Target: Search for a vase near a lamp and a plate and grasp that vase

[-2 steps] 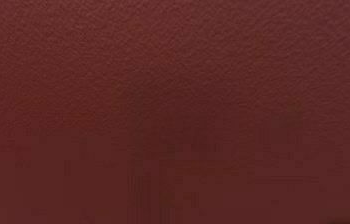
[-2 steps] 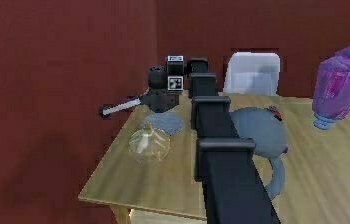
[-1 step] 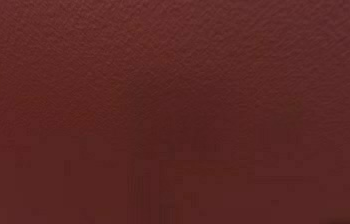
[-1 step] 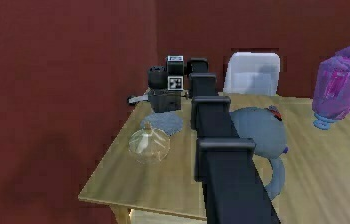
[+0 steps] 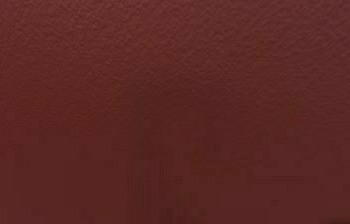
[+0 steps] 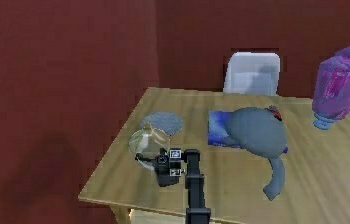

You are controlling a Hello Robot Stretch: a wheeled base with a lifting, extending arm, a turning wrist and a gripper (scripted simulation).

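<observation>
From where I stand the grasp looks under way: the glassy vase [image 6: 145,140] sits near the counter's [image 6: 118,178] edge, right at the gripper [image 6: 163,170], whose hold I cannot tell, so next comes a careful lift clear of the grey plate [image 6: 165,122] and lamp [image 6: 255,132] close by.
</observation>
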